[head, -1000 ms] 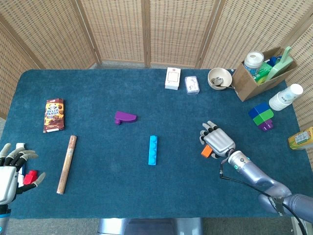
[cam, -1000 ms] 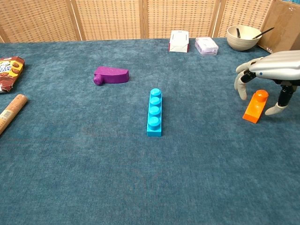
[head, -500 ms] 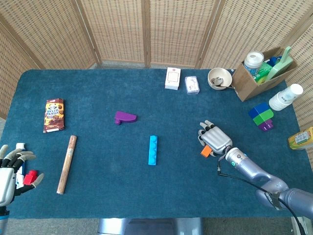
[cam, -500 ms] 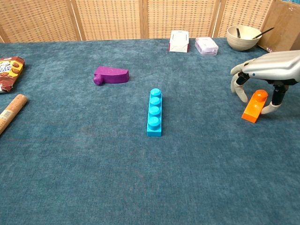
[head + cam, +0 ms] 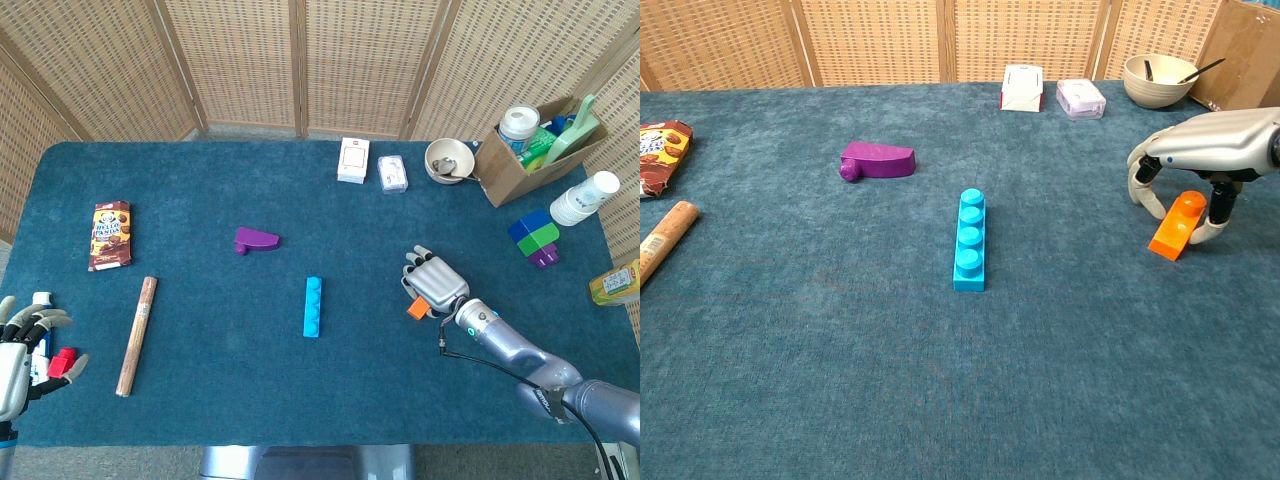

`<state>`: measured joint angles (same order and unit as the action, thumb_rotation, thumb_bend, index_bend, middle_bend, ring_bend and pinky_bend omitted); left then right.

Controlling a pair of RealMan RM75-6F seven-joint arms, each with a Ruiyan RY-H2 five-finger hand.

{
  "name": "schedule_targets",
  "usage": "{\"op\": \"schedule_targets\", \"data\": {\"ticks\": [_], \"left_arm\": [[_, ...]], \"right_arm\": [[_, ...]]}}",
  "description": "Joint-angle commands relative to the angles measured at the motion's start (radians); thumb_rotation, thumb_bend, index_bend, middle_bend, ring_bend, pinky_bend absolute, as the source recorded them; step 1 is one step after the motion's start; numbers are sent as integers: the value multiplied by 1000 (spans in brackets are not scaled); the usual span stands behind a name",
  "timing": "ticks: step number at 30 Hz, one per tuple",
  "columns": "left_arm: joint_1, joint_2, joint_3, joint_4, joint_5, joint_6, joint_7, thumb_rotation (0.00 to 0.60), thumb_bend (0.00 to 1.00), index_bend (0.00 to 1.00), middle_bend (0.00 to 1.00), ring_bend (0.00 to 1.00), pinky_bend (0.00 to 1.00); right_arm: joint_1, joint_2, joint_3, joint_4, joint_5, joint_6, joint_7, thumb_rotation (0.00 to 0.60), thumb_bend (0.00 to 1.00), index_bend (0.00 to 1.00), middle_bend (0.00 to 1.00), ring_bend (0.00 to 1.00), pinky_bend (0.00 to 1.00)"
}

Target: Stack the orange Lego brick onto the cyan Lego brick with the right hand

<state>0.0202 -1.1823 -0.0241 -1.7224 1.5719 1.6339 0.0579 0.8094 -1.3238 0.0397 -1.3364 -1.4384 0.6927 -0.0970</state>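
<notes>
The orange Lego brick (image 5: 418,308) (image 5: 1177,225) lies tilted on the blue cloth at the right. My right hand (image 5: 435,283) (image 5: 1205,150) arches over it, palm down. The thumb touches the brick's right side and the curled fingers (image 5: 1146,195) touch its left side. The brick rests on the cloth. The cyan Lego brick (image 5: 313,306) (image 5: 970,240), a long four-stud piece, lies to the left of the hand at the table's middle. My left hand (image 5: 20,350) hovers at the near left corner with its fingers spread, holding nothing.
A purple piece (image 5: 878,160) lies beyond the cyan brick. A white box (image 5: 1021,87), clear case (image 5: 1081,98) and bowl (image 5: 1159,80) line the far edge. A wooden stick (image 5: 136,335) and a snack pack (image 5: 110,235) lie left. A cardboard box (image 5: 535,150), cup and stacked bricks (image 5: 535,238) stand right.
My right hand has slid a little to the left and curled tighter around the orange brick, which shifted left with it. The left hand barely moved.
</notes>
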Motion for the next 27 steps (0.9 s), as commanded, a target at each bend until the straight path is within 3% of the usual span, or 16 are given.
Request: {"op": "schedule_targets", "data": {"ticks": [1, 14, 27], "left_arm": [[-1, 0, -1, 0, 0, -1, 0, 504, 281, 366, 348, 228, 5], [-11, 6, 0, -15, 16, -11, 20, 504, 280, 365, 348, 228, 5], [-13, 5, -4, -26, -4, -24, 45, 506, 280, 365, 349, 228, 5]], "right_arm": [[4, 10, 4, -17, 1, 4, -3, 600, 179, 651, 350, 143, 117], [50, 80, 40, -157, -39, 14, 77, 600, 179, 658, 364, 153, 117], [140, 59, 64, -199, -127, -1, 211, 600, 179, 653, 366, 152, 117]]}}
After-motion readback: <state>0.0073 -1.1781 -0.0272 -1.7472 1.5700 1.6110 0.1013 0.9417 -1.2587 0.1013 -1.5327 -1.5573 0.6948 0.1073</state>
